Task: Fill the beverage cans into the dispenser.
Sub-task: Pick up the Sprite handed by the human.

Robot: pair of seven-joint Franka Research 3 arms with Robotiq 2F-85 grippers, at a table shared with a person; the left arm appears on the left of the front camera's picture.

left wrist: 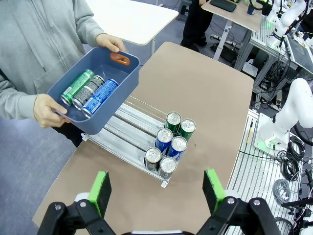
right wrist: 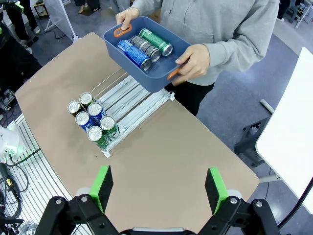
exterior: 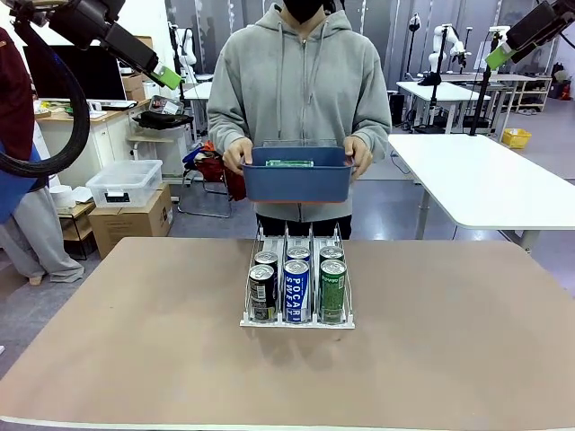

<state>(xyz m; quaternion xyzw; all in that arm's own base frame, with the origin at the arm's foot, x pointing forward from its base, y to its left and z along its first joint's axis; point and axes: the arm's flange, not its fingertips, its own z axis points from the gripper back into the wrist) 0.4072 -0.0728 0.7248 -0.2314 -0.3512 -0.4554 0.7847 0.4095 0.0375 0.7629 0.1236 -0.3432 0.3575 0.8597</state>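
The dispenser (exterior: 296, 321) stands mid-table with several beverage cans in its three lanes: black (exterior: 262, 292), blue (exterior: 296, 290) and green (exterior: 332, 290) at the front. A person holds a blue bin (exterior: 297, 184) just above the dispenser's far end. In the left wrist view the bin (left wrist: 120, 95) carries a green can (left wrist: 77, 86), a black can (left wrist: 89, 91) and a blue can (left wrist: 100, 97). My left gripper (left wrist: 156, 191) and right gripper (right wrist: 157, 188) both hang open, high above the table, holding nothing. From the front they sit top left (exterior: 167, 77) and top right (exterior: 499, 57).
The dispenser's rear rails (right wrist: 129, 100) are bare behind the cans (right wrist: 93, 122). Brown tabletop (exterior: 135, 341) spreads wide on both sides. A white table (exterior: 485, 175) stands behind at the right, and boxes and a clear tub (exterior: 124, 182) at the back left.
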